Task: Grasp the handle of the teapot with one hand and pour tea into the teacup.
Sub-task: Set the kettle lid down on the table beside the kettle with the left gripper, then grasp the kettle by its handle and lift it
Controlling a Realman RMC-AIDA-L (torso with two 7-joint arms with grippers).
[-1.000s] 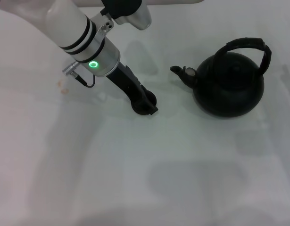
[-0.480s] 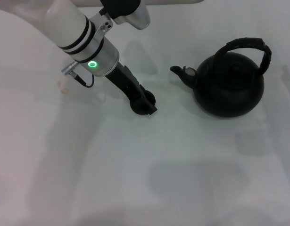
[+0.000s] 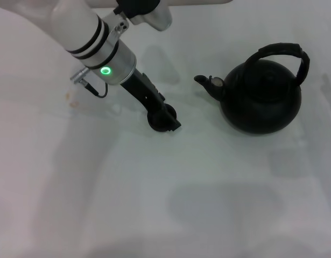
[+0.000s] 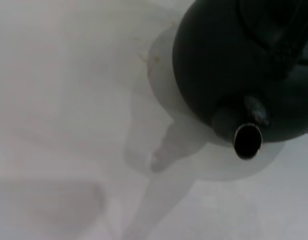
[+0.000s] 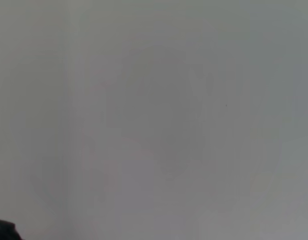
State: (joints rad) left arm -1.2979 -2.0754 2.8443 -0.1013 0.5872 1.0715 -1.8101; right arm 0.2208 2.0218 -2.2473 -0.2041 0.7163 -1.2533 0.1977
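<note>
While the teapot stands upright on the white table, handle arched over it and spout toward the left hand, that hand sits low around the teacup; its grip cannot be told.

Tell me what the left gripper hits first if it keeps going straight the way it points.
Probably the white table: the left gripper angles down at it, short of the teapot. Depth is unclear.
</note>
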